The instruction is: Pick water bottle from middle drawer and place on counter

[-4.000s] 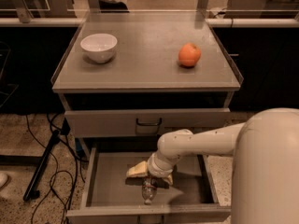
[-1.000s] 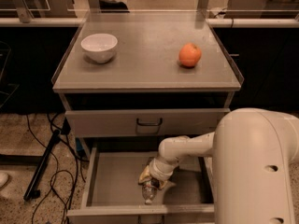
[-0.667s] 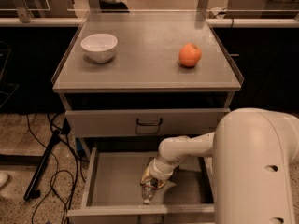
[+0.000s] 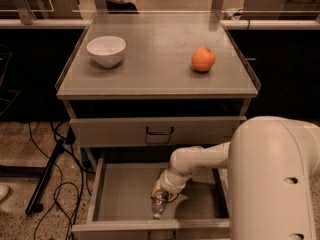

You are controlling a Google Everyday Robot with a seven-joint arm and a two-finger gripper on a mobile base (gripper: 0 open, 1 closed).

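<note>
Down at six o'clock, our tool (image 4: 161,191) sits over the bottle (image 4: 158,205) inside the open drawer (image 4: 120,194); its grip has just closed.

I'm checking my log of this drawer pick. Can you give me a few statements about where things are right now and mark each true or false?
1. The water bottle lies inside the open middle drawer. True.
2. The white bowl sits in the drawer. False: it stands on the counter.
3. The gripper is down in the drawer, right at the bottle. True.
4. The orange fruit touches the bowl. False: they sit well apart on the counter.
</note>
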